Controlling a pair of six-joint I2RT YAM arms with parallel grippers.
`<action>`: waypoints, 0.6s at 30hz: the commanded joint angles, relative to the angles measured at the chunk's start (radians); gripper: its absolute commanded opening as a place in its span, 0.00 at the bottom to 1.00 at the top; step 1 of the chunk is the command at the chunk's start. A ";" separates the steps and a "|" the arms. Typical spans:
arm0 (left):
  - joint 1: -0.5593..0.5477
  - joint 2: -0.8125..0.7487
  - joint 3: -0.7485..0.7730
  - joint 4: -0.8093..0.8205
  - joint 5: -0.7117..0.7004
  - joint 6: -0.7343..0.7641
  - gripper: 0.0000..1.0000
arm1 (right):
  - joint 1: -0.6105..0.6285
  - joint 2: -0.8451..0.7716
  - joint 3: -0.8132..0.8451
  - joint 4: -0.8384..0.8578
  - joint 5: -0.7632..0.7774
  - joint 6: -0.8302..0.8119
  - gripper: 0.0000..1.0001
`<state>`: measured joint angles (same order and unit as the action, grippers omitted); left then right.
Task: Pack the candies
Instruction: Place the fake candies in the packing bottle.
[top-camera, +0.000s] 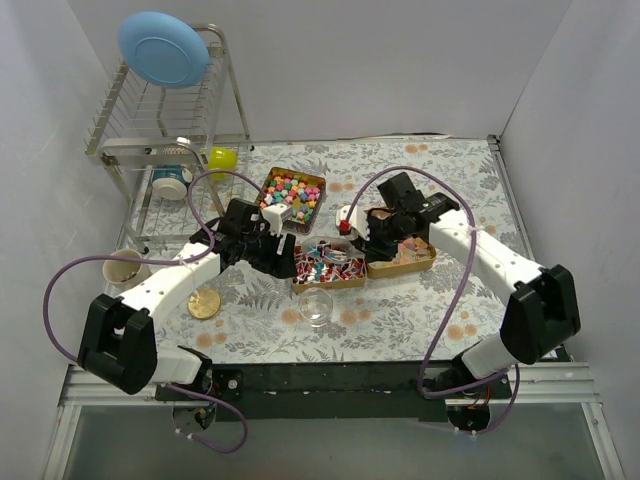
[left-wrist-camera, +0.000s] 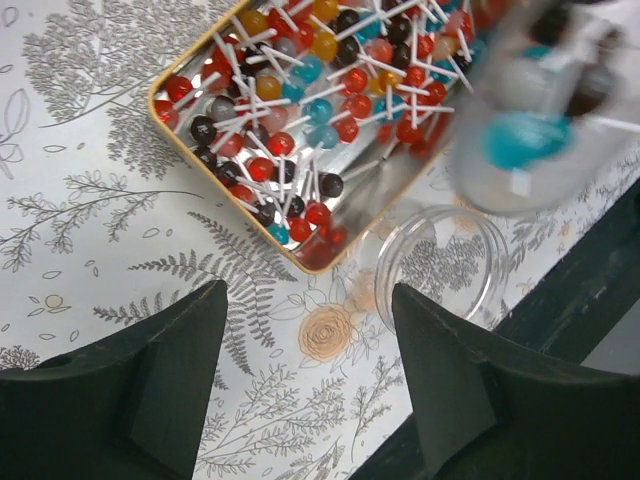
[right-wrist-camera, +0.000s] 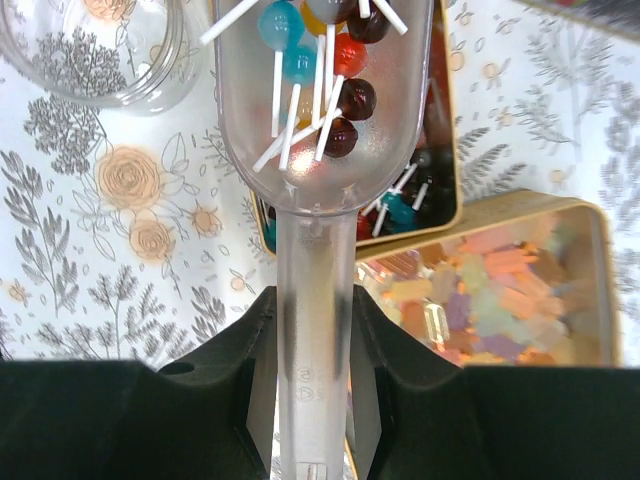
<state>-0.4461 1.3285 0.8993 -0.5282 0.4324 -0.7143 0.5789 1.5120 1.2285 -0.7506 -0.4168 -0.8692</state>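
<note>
Black fingers of the right gripper (right-wrist-camera: 313, 305) sit nearest the lens, closed firmly on the handle of a clear plastic scoop (right-wrist-camera: 320, 170), which runs straight out ahead of the jaws with its bowl facing up. Several small lollipops (right-wrist-camera: 345, 100) lie in that bowl, with blue, red and dark brown heads on white sticks, and some sticks poke past the rim. Ahead of the jaws and off to their left stands the open clear jar (right-wrist-camera: 95, 55), apart from the scoop. Under and beyond the bowl is the lollipop tin (right-wrist-camera: 447, 120), and to the right of the jaws is a gummy tin (right-wrist-camera: 608, 270) of pale gummies (right-wrist-camera: 490, 290). The left gripper (left-wrist-camera: 308, 305) hangs with its jaws wide apart and nothing between them, the lollipop tin ahead of it and the jar ahead to its right. Judging from this, the step in hand is carrying the scoopful to the jar and tipping it in. To do it well, the right arm should hold the bowl level while swinging left and bring the lip over the middle of the jar's mouth. It should then roll the wrist slowly, since the jutting sticks could catch the rim or spill lollipops onto the table (right-wrist-camera: 130, 300). The jar looks light, so the idle left gripper might steady it. A third tin (top-camera: 323, 190) of multicoloured lumps (top-camera: 293, 193) lies farther off, beyond both grippers.
</note>
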 joint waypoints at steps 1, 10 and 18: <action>0.033 0.018 0.001 0.057 -0.006 -0.037 0.69 | -0.001 -0.096 0.035 -0.090 0.012 -0.123 0.01; 0.050 0.012 -0.017 0.085 -0.038 -0.048 0.72 | 0.058 -0.070 0.130 -0.340 0.150 -0.183 0.01; 0.061 -0.037 -0.063 0.099 -0.066 -0.025 0.73 | 0.209 -0.038 0.180 -0.424 0.357 -0.200 0.01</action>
<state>-0.3962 1.3502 0.8501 -0.4507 0.3923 -0.7563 0.7296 1.4521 1.3506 -1.0904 -0.1825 -1.0256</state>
